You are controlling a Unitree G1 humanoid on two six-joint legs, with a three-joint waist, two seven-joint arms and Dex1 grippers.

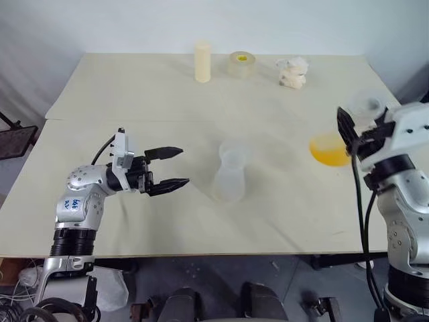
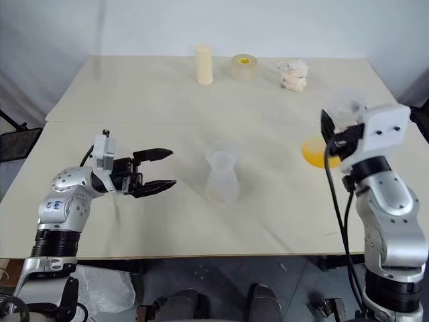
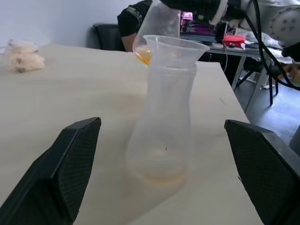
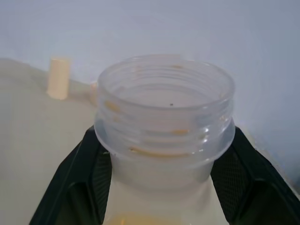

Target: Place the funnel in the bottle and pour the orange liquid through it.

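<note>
right gripper (image 4: 164,180): closed on the neck of a clear container (image 4: 164,108) with a threaded open mouth, one finger on each side just below the thread. the container is held off the table (image 1: 134,100) at the right edge, mouth raised, well apart from the bottle. the orange liquid (image 1: 328,150) sits pooled in its wide base.

left gripper (image 1: 183,166): open wide, holding nothing, pointing level across the table toward the bottle (image 1: 230,180). it is near the bottle but not touching it. in the left wrist view the two fingers stand on either side of the bottle with clear space between.

the bottle stands upright at mid-table. the funnel (image 3: 174,47) appears seated in its neck, the flared rim showing above the narrow part. a faint orange trace shows at the bottle's base.

step in hand, as judged: funnel placement looks complete, and the pour is being set up with the liquid container carried in the air.

next move calls for bringing the container's mouth over the funnel rim and tipping it slowly. the left gripper is placed to steady the bottle, which looks light and could tip.

further out, at the far edge: a cream cylinder (image 1: 202,61), a yellowish tape roll (image 1: 241,64) and a crumpled white wad (image 1: 293,72).

writing: blue handwritten marks (image 1: 76,203) on the left arm's casing, not legible. no brand or label is readable on the bottle, funnel or container.
</note>
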